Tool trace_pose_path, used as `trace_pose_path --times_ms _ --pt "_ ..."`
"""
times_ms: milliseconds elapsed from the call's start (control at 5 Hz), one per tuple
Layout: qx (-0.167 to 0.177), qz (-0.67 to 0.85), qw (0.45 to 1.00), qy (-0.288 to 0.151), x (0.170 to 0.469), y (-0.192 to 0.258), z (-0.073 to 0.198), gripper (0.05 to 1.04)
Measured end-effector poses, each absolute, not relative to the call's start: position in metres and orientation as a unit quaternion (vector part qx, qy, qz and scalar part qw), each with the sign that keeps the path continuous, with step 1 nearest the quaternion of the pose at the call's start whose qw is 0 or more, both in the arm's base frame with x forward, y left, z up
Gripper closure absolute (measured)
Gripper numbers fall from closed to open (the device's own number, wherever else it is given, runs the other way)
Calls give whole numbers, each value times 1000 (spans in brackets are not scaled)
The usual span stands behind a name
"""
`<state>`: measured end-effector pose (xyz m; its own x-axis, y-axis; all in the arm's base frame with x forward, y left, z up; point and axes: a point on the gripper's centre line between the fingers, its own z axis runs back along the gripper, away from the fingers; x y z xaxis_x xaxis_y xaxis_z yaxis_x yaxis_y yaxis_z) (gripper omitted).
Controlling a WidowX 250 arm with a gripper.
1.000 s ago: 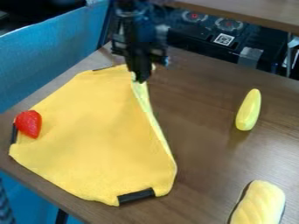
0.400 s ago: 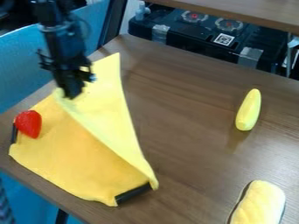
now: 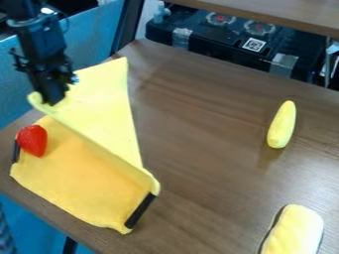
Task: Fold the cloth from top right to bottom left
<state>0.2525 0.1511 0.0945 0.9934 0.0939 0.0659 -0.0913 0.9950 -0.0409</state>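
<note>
table (image 3: pixel 205 119): carries the lot; its left edge runs close by the work, so a hard pull could drag things over.
cloth (image 3: pixel 83 178): near the table's left corner, part folded over, raised edge slanting across it. fold looks about half made, i'd judge. if the lift goes on toward the left edge rather than the bottom, it will likely land skewed.
gripper (image 3: pixel 53 101): above the table's left edge, pinching the cloth's lifted edge. shallow bite, maybe; tension could slip it loose.
strawberry (image 3: pixel 31 140): on the cloth's left side, could get trapped or knocked off.
black strip (image 3: pixel 140 211): at cloth's lower right end, might shift if tugged.
</note>
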Motion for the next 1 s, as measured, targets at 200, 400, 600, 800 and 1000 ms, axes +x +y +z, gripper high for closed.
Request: trace_pose_path --times_ms 200,400,600,800,1000 --pt "-26 62 997 -27 242 164 97 1011" --pt "-23 79 996 -31 230 184 101 1011" --pt "-23 87 996 -29 217 198 103 991" --pt "-13 96 995 -22 206 211 105 806" --pt "-17 94 995 -13 194 218 105 522"
